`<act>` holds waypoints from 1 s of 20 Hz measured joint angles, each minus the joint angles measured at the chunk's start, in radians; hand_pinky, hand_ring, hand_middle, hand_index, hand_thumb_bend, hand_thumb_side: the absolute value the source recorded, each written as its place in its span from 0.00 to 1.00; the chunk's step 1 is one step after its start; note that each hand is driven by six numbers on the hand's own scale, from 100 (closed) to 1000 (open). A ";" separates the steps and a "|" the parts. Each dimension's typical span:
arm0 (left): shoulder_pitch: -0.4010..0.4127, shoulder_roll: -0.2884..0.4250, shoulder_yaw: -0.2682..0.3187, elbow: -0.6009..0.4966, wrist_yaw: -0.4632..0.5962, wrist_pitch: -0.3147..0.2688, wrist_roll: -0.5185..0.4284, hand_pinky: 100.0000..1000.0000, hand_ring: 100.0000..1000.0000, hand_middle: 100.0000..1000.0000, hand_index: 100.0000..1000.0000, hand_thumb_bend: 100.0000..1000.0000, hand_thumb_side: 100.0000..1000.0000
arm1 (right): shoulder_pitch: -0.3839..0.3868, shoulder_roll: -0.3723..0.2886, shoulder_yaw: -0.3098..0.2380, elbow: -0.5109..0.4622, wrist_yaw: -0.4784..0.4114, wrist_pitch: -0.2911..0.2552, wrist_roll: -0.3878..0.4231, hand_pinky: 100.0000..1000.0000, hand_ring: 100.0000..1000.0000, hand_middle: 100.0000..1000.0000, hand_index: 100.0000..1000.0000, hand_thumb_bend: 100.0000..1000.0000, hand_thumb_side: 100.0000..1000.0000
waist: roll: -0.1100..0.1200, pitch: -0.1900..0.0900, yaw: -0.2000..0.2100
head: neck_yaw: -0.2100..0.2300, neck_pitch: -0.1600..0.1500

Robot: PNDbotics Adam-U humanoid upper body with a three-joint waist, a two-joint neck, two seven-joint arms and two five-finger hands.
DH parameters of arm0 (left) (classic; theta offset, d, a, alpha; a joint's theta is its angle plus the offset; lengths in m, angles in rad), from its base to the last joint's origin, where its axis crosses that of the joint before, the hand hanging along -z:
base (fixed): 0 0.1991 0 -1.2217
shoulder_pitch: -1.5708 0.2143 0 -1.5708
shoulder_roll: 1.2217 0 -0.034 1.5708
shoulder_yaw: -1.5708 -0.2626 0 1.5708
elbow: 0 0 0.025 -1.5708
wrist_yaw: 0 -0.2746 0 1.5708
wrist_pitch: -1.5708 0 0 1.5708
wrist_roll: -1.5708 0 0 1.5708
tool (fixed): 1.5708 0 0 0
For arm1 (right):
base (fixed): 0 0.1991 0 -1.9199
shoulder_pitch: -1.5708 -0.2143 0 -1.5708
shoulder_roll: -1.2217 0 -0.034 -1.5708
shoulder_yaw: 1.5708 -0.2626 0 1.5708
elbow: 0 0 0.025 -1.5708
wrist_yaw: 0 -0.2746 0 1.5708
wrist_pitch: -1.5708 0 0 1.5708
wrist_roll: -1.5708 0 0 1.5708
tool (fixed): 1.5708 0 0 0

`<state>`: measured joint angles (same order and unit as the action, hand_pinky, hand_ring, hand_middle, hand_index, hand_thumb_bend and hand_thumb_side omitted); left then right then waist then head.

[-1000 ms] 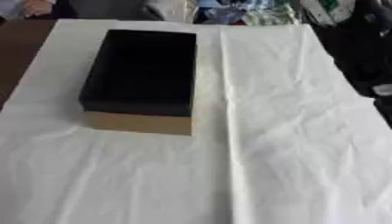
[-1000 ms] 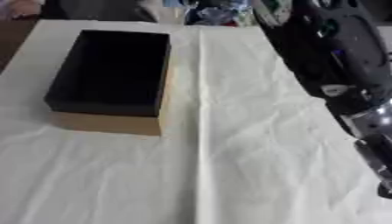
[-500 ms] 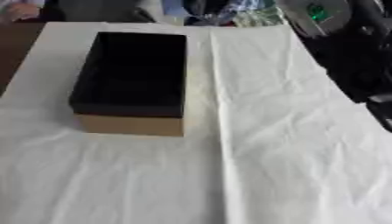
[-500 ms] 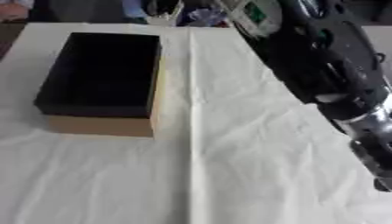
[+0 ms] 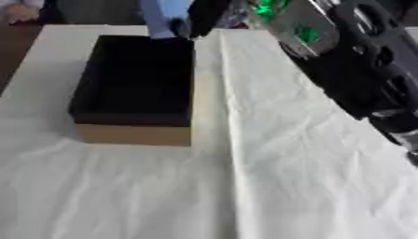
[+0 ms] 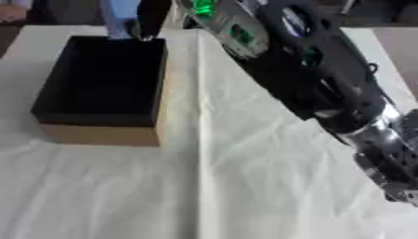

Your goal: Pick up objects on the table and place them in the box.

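Note:
A cardboard box with a black inside stands open on the white cloth, left of centre. No contents show in it. My right arm, black with green lights, reaches in from the right edge toward the far end of the box. Its hand hangs over the box's far rim, fingers curled beside a light blue object that it holds there. The top of the object and much of the hand are cut off by the frame's upper edge. My left hand shows in neither view.
The creased white cloth covers the table, with a long fold running down beside the box. Bare brown table shows at the far left. A person's hand rests at the far left corner.
My right arm has swung in from the right edge across the cloth, bringing its hand and the light blue object over the box's far rim. The camera has also shifted.

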<state>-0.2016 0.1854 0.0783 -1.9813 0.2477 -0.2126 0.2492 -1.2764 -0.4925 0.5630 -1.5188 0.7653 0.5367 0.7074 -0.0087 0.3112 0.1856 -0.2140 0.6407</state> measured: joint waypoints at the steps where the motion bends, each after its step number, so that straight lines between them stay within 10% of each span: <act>1: 0.000 0.000 0.000 0.000 0.001 0.000 0.000 0.97 0.68 0.64 0.85 0.00 0.51 | -0.001 0.010 0.005 0.010 0.003 0.002 -0.002 0.80 0.78 0.56 0.57 0.00 0.00 | 0.000 0.000 0.001 | -0.001 0.000; 15: -0.002 -0.001 -0.005 0.000 0.006 0.002 -0.002 0.97 0.68 0.64 0.85 0.00 0.51 | -0.009 0.129 0.039 0.198 0.055 0.008 -0.008 0.83 0.80 0.63 0.64 0.00 0.00 | -0.002 0.000 0.019 | -0.018 0.000; 20: -0.002 -0.001 -0.006 0.000 0.006 0.003 -0.003 0.97 0.68 0.64 0.85 0.00 0.51 | -0.008 0.130 0.050 0.200 0.015 -0.065 0.065 0.96 0.97 0.91 0.93 0.16 0.00 | -0.002 0.000 0.019 | -0.018 -0.001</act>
<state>-0.2034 0.1846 0.0725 -1.9813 0.2538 -0.2100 0.2467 -1.2847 -0.3629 0.6131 -1.3193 0.7806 0.4720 0.7721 -0.0108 0.3114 0.2043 -0.2322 0.6402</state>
